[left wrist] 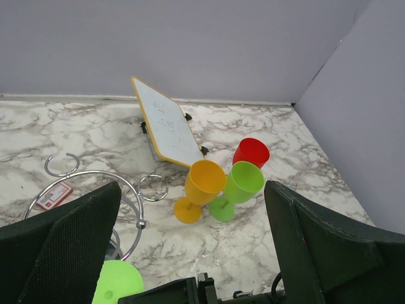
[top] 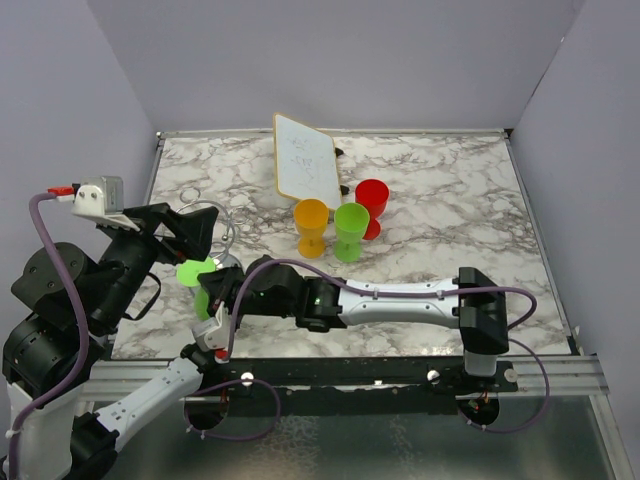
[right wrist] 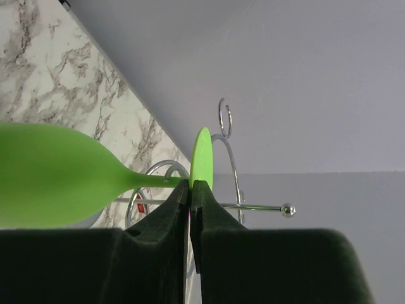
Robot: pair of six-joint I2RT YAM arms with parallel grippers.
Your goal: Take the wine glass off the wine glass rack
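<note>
A bright green wine glass [top: 194,271] is at the chrome wine glass rack [top: 228,236] at the table's left. My right gripper [top: 214,292] reaches across to it. In the right wrist view the right gripper [right wrist: 191,185] is shut on the rim of the glass's flat foot [right wrist: 202,155]. The glass's bowl [right wrist: 50,174] points left, and its stem lies against the rack's wire arms [right wrist: 226,120]. My left gripper [left wrist: 190,247] is open and empty, above the rack's wire loops [left wrist: 95,174], with the green foot [left wrist: 117,285] below it. The rack's base is hidden.
An orange glass [top: 311,226], a green glass [top: 351,230] and a red cup [top: 372,203] stand together mid-table. A white tilted board [top: 305,157] stands behind them. Grey walls enclose the table at the back and both sides.
</note>
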